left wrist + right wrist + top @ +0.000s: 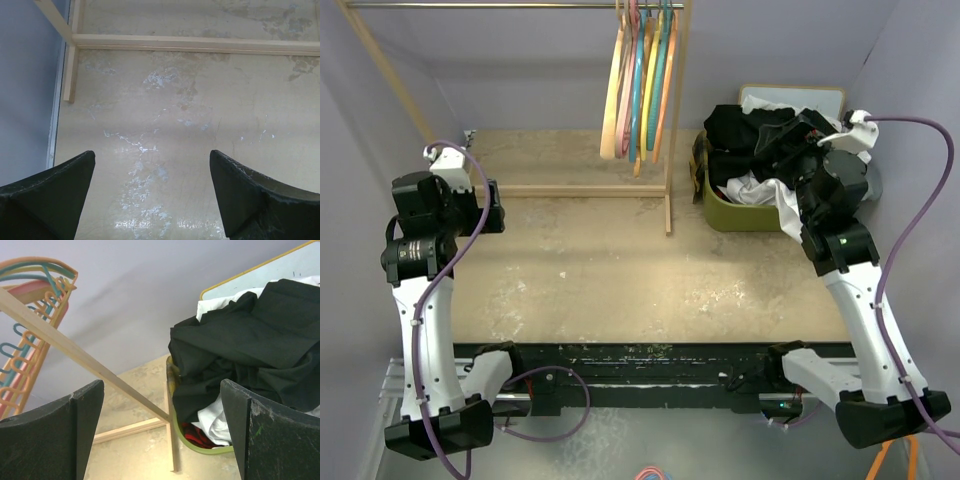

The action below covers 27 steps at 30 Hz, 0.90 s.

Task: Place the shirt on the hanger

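Right fingers (55,435) wide, near shirt (250,340)

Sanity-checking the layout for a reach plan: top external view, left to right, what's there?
left arm → bunch of hangers → wooden rack's right upright → green basket with the black shirt heaped in it. The right arm overlaps the basket, so it is left out.

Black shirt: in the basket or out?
In. The shirt lies crumpled atop the green basket, over a white garment.
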Available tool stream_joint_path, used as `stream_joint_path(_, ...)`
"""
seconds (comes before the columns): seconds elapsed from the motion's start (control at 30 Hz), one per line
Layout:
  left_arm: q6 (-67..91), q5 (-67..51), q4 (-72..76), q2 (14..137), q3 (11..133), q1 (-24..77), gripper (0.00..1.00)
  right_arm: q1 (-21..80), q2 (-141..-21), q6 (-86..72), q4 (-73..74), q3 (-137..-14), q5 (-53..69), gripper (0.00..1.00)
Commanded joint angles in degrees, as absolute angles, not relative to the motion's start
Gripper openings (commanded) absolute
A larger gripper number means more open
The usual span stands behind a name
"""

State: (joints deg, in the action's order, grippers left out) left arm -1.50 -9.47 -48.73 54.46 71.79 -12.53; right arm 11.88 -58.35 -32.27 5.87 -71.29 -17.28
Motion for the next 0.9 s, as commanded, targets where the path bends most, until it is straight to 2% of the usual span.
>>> stream_joint_path(0.0, -1.1, -11.8, -47.3, 54.7, 73.7, -12.8, 0.99, 12.0, -57.4, -24.6, 0.9, -70.6, -16.9, 1.0)
stream_joint_path(0.07, -6.5, -18.5, -50.3, 55.2, 75.0, -12.9, 0.99, 12.0, -59.5, -18.1, 0.9, -71.8, -22.6, 1.0)
stream_joint_path(0.17, -6.6, -21.9, -49.8, 54.9, 75.6, -13.0, 0.99, 11.9, -65.3, -14.7, 3.5, -76.5, -27.7, 1.0)
stream_joint_path(0.27, -7.4, -25.3, -49.8, 55.3, 75.6, -12.6, 0.99, 11.9, -71.6, -10.7, 5.7, -82.4, -24.2, 1.0)
stream_joint_path(0.47, -8.9, -24.6, -49.7, 54.4, 74.1, -10.1, 0.99, 11.9, -84.9, -8.8, 13.4, -91.4, -23.4, 0.98)
stream_joint_path(0.7, -10.1, -24.9, -50.6, 52.6, 73.8, -7.5, 0.99, 11.3, -89.2, -7.0, 9.0, -88.4, -31.5, 0.97)
stream_joint_path(0.77, -10.3, -25.1, -50.7, 52.3, 73.6, -7.2, 0.99, 10.5, -90.3, -6.6, 8.8, -87.9, -33.0, 0.91)
stream_joint_path(0.8, -10.4, -25.0, -50.7, 52.3, 73.5, -7.1, 0.99, 10.5, -90.7, -6.2, 8.7, -87.6, -33.7, 0.85)
stream_joint_path(0.87, -10.4, -24.7, -50.7, 52.0, 73.4, -6.8, 0.99, 10.5, -90.9, -5.8, 8.7, -87.4, -33.6, 0.64)
